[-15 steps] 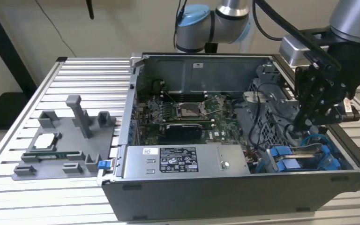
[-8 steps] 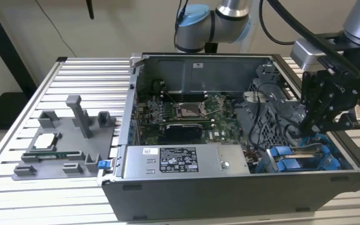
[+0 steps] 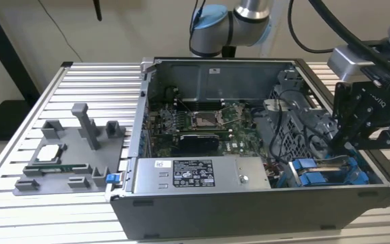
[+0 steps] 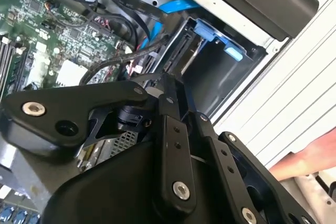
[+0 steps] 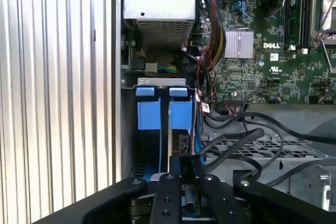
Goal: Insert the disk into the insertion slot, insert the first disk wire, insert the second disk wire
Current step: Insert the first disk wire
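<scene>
**Operator:** Status of step one, disk into slot?

**Technician:** Judged complete. In the first wrist view the disk (image 5: 181,121) stands inside the slot (image 5: 160,82). Its blue frame is level with a second frame (image 5: 148,115) beside it, and both sit within the grey cage walls. The slot is in a corner of the case (image 3: 249,213), next to the power supply (image 3: 195,175), toward the exterior view's right.

**Operator:** Steps two and three, the wires?

**Technician:** Not confirmed. A black wire (image 5: 239,141) comes in from the motherboard (image 5: 262,51) side and ends right at the gripper (image 5: 184,163). The gripper hangs directly over the disk's exposed edge. The gripper body hides whether any plug is seated in the disk. Judgement: work stands at the first wire, and the second wire is not yet done.

**Operator:** Gripper state?

**Technician:** Closed. The views show it clamped on the wire's end.

**Operator:** Disk appearance?

**Technician:** Mainly the bright blue frame shows: a flat tab with a capped upper end, and a thin blue rail running down into the cage. Below the tab, a narrow dark strip is probably the edge of the drive body. The rest lies inside the slot. The disk looks upright and square to the cage, with no visible tilt.
</scene>
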`<state>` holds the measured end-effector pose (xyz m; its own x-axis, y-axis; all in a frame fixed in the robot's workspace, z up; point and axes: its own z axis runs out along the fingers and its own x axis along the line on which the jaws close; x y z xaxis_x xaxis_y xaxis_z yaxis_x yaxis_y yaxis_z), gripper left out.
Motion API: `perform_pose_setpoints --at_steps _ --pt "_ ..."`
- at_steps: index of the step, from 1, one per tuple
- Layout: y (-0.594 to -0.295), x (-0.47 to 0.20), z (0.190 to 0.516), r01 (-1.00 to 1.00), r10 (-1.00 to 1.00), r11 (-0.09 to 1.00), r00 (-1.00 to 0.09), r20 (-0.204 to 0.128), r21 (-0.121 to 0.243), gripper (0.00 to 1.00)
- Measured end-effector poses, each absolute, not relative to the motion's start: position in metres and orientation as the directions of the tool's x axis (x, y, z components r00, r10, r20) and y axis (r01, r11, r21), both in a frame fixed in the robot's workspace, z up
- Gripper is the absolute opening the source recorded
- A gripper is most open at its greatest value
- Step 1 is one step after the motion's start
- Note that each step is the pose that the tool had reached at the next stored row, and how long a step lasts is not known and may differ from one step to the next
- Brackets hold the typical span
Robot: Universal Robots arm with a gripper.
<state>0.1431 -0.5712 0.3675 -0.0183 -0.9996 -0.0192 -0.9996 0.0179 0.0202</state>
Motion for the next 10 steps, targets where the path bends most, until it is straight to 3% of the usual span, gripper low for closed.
perform_pose_setpoints --at_steps 6,10 --pt "-0.5752 0.1482 0.3668 -0.996 -1.000 0.018 -0.019 -0.018 0.082 0.00" --pt "-0.5754 0.1483 0.3668 -0.996 -1.000 0.018 -0.020 -0.018 0.086 0.00"
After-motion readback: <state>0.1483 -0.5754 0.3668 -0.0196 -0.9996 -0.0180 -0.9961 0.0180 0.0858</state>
